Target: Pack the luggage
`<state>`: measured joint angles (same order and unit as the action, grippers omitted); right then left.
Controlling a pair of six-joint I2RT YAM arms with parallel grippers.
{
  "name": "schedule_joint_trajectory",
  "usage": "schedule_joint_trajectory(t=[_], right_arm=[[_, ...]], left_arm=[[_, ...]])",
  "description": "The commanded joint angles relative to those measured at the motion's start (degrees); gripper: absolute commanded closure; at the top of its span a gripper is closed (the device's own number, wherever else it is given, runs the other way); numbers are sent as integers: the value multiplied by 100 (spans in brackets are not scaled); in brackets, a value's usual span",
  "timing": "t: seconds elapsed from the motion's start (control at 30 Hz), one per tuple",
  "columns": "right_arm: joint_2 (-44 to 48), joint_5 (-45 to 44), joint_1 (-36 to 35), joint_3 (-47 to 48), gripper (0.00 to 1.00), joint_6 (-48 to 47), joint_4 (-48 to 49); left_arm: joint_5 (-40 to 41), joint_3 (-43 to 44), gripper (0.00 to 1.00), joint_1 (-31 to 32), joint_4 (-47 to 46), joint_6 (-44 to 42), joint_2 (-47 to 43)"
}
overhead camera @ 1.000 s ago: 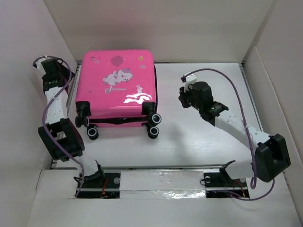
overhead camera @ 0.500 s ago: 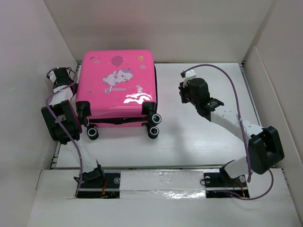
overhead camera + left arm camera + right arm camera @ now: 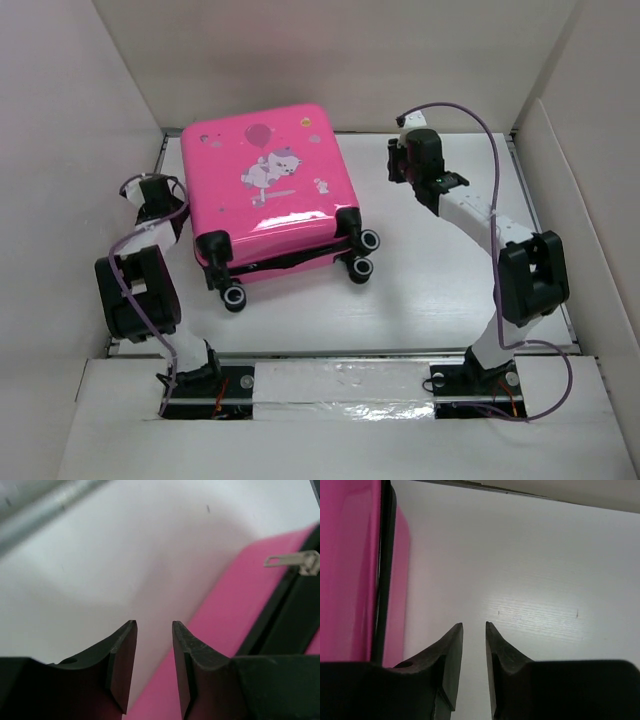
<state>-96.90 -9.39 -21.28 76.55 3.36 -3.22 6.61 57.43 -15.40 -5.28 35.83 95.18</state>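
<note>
A: Where was the luggage (image 3: 270,195) found against the fingers?

B: It was laid flat on the table (image 3: 430,285) between both grippers. The left gripper (image 3: 152,625) was set just beside its left edge, the right gripper (image 3: 474,625) near its right edge but apart. Each pair of fingers was parted by a narrow gap, with nothing grasped.

A: Its look?

B: Glossy hot pink, closed, printed with a cartoon animal and balloon, black wheels turned toward the bases. Contact with the left fingers could not be made out.
</note>
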Motion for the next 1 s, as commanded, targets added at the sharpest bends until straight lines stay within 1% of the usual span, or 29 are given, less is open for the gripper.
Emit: schedule_joint_trajectory(t=[0.0,0.03,0.07,0.1,0.13,0.2,0.23,0.27,0.33,0.37,0.4,0.47,0.53,0.57,0.6,0.63,0.67,0.73,0.8,0.83,0.9,0.93,0.97], right_arm=[[-197,103,158,421,68,86,-179],[-224,130,159,448,63,86,-170],[-250,165,211,448,61,86,-152],[-276,261,290,466,58,78,-196],[-311,305,343,492,51,78,-240],[-504,515,518,597,45,-1,-362],[-592,569,519,658,41,-36,-433],[-793,631,598,824,39,-80,-486],[-1040,876,651,1053,38,-212,-714],[-1163,895,651,1185,35,-239,-784],[-1417,1191,651,1465,35,-265,-907],[-1690,1307,598,1817,34,-274,-1065],[-2129,1492,423,2511,34,-528,-1408],[-2296,1571,249,2801,34,-581,-1531],[-2472,1780,160,3108,34,-686,-1837],[-2813,1852,63,3772,34,-731,-2005],[-2956,1879,-112,4084,34,-766,-2137],[-3124,1897,-175,4681,33,-758,-2341],[-2985,1853,-175,4667,32,-583,-2097],[-2862,1792,-175,4606,32,-529,-1990],[-2309,1730,52,4211,30,-407,-1771],[-2081,1643,132,4036,28,-380,-1517],[-1843,1607,211,3860,22,-353,-1410]], left_arm=[[-934,-881,69,686,-192,388,-841],[-855,-1057,69,826,-254,572,-1008],[-802,-1450,69,1115,-472,661,-1332],[-767,-1645,70,1257,-605,749,-1483],[-714,-1839,71,1415,-710,828,-1632],[-714,-2286,71,1819,-983,969,-1993],[-462,-2411,71,1925,-993,995,-2099],[-433,-2682,71,2005,-1080,1013,-2308],[-441,-2920,71,2154,-1159,1005,-2529],[-433,-3174,71,2216,-1229,1013,-2783],[-433,-3290,71,2286,-1265,1005,-2898],[-371,-3501,72,2611,-1335,1005,-3249],[-127,-3747,72,2909,-1353,996,-3408],[-73,-3861,72,3224,-1388,1004,-3488],[-20,-3914,72,3393,-1423,1013,-3497],[120,-3967,72,3568,-1449,1083,-3480],[173,-4002,72,3918,-1484,1110,-3436],[479,-4064,72,4324,-1546,1197,-3366],[683,-3933,71,4806,-1494,1207,-3269],[858,-3854,70,4931,-1450,1207,-3242],[973,-3626,69,5160,-1266,1093,-3268],[1034,-3564,68,5213,-1230,1031,-3329],[1053,-3528,68,5214,-1178,979,-3548]])
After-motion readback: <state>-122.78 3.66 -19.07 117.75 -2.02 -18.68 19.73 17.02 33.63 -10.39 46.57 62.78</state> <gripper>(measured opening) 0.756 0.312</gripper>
